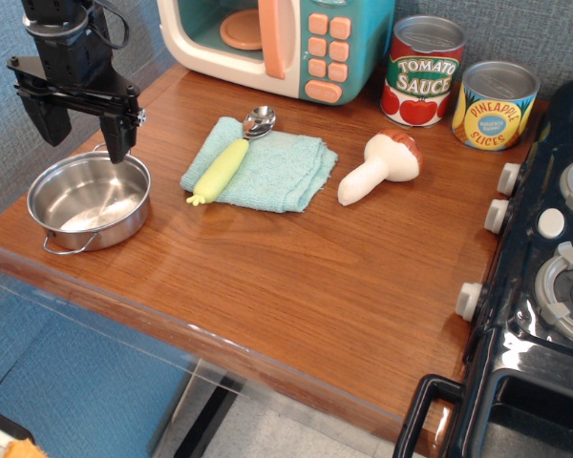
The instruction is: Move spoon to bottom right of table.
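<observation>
The spoon (231,158) has a shiny metal bowl and a thick pale yellow-green plastic handle with small nubs at its end. It lies flat and diagonal, bowl toward the rear, handle end toward the front left. It sits in the rear-left part of the bench (296,286), well apart from the front right corner. The bench is a glossy brown wood-grain top with a rounded front edge. My jaws do not touch the spoon.

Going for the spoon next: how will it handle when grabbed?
The spoon looks rigid and probably light, being a small toy. Its thick yellow-green handle seems easier to pinch than the shiny bowl. It lies on the folded cloth, which may bunch or drag along.
</observation>
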Tool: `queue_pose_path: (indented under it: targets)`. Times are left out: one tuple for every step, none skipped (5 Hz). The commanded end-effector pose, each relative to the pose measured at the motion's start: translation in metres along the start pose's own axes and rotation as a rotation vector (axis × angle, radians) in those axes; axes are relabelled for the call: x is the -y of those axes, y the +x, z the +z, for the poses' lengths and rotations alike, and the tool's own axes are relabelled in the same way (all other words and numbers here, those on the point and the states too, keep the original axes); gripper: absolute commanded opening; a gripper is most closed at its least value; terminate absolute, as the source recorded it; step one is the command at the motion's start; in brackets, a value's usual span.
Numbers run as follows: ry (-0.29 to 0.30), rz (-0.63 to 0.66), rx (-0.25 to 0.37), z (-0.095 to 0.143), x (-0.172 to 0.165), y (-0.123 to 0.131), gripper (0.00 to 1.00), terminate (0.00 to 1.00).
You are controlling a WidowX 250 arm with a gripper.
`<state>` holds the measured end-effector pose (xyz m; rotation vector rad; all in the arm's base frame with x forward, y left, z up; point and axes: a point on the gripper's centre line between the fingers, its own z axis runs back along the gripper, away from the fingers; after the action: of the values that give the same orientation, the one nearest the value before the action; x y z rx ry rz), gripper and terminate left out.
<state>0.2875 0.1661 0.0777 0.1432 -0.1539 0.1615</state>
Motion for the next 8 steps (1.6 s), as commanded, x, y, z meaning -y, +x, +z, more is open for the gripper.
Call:
queue_pose_path:
  targets:
    - [0.0, 0.0, 0.0, 0.0, 0.0, 0.0, 1.0, 0.0]
    - [0.052, -0.039, -0.019, 0.001, 0.018, 0.004, 1.0, 0.0]
    - [0.063, -0.068, 0.003, 0.005, 0.042, 0.011, 1.0, 0.0]
    - [0.054, -0.088, 0.018, 0.008, 0.068, 0.024, 1.0, 0.0]
    - [0.044, -0.091, 0.001, -0.001, 0.083, 0.035, 1.0, 0.0]
    - [0.032, -0.061, -0.021, -0.014, 0.088, 0.042, 1.0, 0.0]
    - [0.025, -0.048, -0.042, -0.025, 0.089, 0.044, 1.0, 0.0]
    - [0.026, -0.041, -0.055, -0.031, 0.09, 0.045, 1.0, 0.0]
